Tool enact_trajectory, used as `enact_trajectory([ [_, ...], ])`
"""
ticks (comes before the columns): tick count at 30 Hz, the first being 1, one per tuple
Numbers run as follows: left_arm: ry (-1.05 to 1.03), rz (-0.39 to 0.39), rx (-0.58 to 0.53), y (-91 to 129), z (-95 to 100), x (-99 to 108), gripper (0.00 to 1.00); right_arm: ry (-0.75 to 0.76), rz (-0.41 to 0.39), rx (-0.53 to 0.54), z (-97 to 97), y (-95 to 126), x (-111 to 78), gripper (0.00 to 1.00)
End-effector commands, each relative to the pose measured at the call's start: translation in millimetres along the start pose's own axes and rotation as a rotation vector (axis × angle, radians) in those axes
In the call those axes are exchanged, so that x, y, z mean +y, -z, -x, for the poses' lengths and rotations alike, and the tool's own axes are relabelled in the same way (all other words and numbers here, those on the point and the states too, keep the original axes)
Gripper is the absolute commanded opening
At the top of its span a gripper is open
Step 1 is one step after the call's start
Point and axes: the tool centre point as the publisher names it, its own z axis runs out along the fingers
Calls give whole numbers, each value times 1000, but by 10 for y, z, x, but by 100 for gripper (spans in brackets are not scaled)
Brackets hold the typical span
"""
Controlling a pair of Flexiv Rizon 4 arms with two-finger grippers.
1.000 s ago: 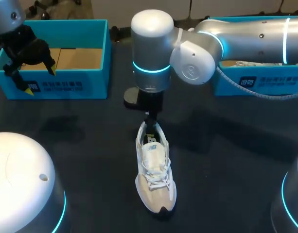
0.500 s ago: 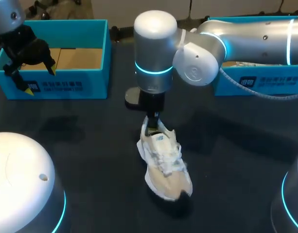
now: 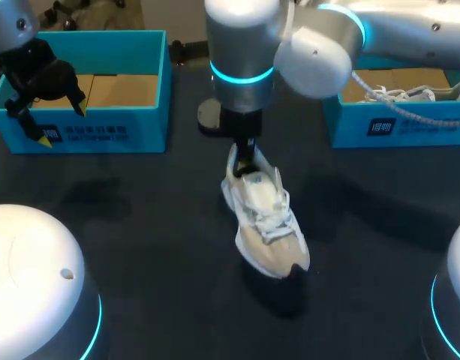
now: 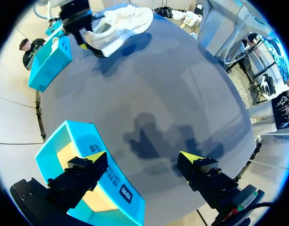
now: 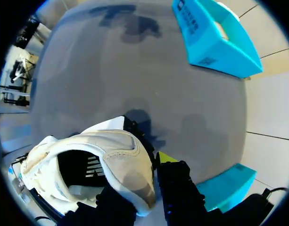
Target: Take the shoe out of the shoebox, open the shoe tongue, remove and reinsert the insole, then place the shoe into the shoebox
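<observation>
A cream and white shoe (image 3: 266,221) hangs tilted over the middle of the dark table (image 3: 139,225), toe toward the front right, its shadow below it. My right gripper (image 3: 245,159) is shut on the shoe's heel. In the right wrist view the heel collar (image 5: 130,165) sits pinched between the fingers (image 5: 175,176) of that gripper (image 5: 144,176). My left gripper (image 3: 55,118) stands open over the front wall of the left shoebox (image 3: 102,135). The left wrist view shows that gripper (image 4: 143,159) wide open with nothing in it, and the shoe (image 4: 118,21) far ahead.
The teal left shoebox has a bare cardboard floor. At the back right stands a second teal shoebox (image 3: 395,124) with another shoe (image 3: 410,94) inside. White arm bases (image 3: 34,285) fill the front corners.
My right gripper shut on the heel and lifted the shoe off the table, carrying it back and a little right. The toe swung to the right. The left arm stayed still.
</observation>
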Motion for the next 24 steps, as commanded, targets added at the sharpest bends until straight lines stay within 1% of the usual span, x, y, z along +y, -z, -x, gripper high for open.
enact_trajectory([
  [1, -1, 1, 1, 1, -1, 2, 100, 9, 11, 5, 95, 565, -100, 0],
  [12, -1, 1, 1, 1, -1, 2, 100, 9, 11, 5, 95, 565, -100, 0],
  [15, 103, 32, 21, 0, 7, -18, 100, 9, 11, 5, 95, 565, -100, 0],
  [16, 167, 39, 43, 19, 42, -1, 100, -19, 11, 9, 137, 579, -150, 0],
  [17, 190, 38, 48, 30, 52, 13, 100, -40, -6, 0, 168, 592, -180, 0],
  [19, 326, 56, 72, 75, 107, 69, 100, -63, -8, -13, 280, 659, -294, 0],
  [20, 326, 56, 72, 75, 107, 69, 100, -63, -8, -13, 280, 659, -294, 0],
  [21, 435, 54, 72, 123, 136, 144, 100, -75, -10, -29, 395, 716, -393, 0],
  [22, 509, 60, 86, 149, 159, 183, 100, -88, -17, -34, 460, 733, -432, 0],
  [23, 539, 60, 82, 166, 167, 209, 100, -92, -23, -38, 506, 748, -459, 0],
  [24, 639, 59, 80, 208, 169, 256, 100, -92, -23, -49, 576, 781, -511, 0],
])
